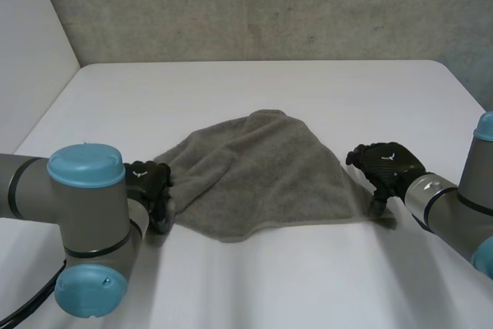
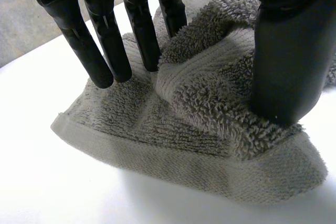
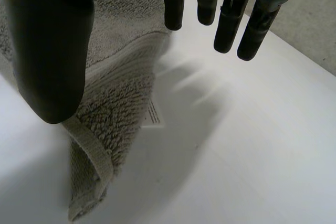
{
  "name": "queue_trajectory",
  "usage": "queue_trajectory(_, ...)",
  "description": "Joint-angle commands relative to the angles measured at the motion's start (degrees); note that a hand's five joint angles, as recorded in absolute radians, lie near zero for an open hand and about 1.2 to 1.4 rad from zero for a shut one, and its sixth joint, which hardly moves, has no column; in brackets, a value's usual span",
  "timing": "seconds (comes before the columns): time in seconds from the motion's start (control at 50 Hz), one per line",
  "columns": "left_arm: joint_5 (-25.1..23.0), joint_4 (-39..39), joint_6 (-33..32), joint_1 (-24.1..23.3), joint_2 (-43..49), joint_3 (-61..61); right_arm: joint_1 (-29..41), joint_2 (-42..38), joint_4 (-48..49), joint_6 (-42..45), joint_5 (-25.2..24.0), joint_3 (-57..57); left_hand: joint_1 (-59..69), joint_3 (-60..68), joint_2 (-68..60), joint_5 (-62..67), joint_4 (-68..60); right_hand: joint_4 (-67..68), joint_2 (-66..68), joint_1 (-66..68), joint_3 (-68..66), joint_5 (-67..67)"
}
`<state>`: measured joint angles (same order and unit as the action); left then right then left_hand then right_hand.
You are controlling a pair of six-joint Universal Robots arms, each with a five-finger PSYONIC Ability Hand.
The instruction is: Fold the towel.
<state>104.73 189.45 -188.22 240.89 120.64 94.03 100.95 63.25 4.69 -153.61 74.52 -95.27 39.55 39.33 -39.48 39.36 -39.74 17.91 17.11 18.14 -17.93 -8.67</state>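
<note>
Tabletop [image 1: 254, 90]: white, carrying one grey towel near its middle, towards the robot's side.
Towel [image 1: 262, 175]: rumpled into a rough triangle, its peak pointing away from the robot and its near edge running between the two hands. It is not yet folded. Risk: a fold begun on cloth this bunched would likely come out crooked.
Arms: the left arm [image 1: 85, 213] reaches in low to the towel's left corner, the right arm [image 1: 454, 206] to its near right corner.
Left robot hand [image 1: 150, 186]: straight fingers [image 2: 139, 30] and thumb [image 2: 286, 61] are planted on the corner, set apart, with a ridge of terry heaped between them and not clamped. Risk: lifting before the pinch closes could let the corner slip free.
Right robot hand [image 1: 387, 166]: spread, holding nothing. The thumb is above the corner, the fingers over bare tabletop just beside the hem. Risk: closing from here may catch only the hem, or miss the cloth.
Label [image 3: 153, 113]: a white tag peeping from under the hem.
</note>
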Motion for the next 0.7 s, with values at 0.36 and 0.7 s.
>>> queue_trajectory(0.36, -0.1, 0.3, 0.0, 0.0, -0.3, -1.7, 0.0, -3.3, 0.0, 2.2, 0.3, 1.1, 5.2, 5.4, -5.2, -4.7, -5.0, 52.4, 53.2, 52.2, -52.4, -51.6)
queue_trajectory(0.7, -0.1, -0.1, 0.0, 0.0, 0.4, -2.7, -0.7, 10.0, -3.1, 0.6, -0.1, 1.6, 0.1, 0.3, -0.2, -9.7, 0.1, 62.1, 62.9, 61.9, -62.1, -61.3)
